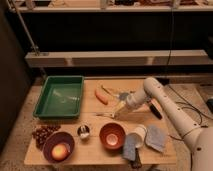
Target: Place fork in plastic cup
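Observation:
The fork (104,115) is a thin silver strip lying flat on the wooden table (90,156), between the carrot (101,96) and the orange bowl (112,135). My gripper (120,108) hangs at the end of the white arm, pointing down and left, just above the fork's right end. The whitish plastic cup (138,136) sits at the front right, next to the right side of the orange bowl. It is in front of the gripper.
A green tray (60,95) stands at the left. A small metal cup (83,131), grapes (42,134) and a purple bowl with fruit (59,148) are at the front left. A black-handled knife (155,110) and grey cloths (156,138) lie at the right.

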Tool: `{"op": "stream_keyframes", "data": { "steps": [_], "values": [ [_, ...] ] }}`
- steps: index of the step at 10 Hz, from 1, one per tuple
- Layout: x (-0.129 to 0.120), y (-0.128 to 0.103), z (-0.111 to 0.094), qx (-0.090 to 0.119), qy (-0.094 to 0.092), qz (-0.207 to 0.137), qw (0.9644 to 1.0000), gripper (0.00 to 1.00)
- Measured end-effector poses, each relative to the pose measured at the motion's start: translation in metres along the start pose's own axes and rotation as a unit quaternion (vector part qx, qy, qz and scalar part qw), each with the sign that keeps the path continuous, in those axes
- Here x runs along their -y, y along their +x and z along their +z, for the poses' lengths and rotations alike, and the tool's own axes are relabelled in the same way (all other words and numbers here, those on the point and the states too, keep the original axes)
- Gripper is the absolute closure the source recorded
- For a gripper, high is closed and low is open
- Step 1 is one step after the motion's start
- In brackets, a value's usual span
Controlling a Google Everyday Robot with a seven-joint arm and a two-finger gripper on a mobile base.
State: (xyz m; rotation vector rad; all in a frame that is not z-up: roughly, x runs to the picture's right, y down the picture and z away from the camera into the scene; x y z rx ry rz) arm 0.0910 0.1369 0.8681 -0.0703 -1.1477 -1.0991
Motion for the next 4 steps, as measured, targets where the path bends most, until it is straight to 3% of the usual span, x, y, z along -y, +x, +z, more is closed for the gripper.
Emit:
{"op": "stream_keyframes", "data": {
  "steps": [2, 4],
  "values": [
    [-0.0053, 0.0027, -0.0007, -0.014, -0.012, 0.020, 0.9996, 0.98],
    [-0.0085, 0.0041, -0.0018, -0.022, -0.014, 0.031, 0.9992, 1.00]
  ]
}}
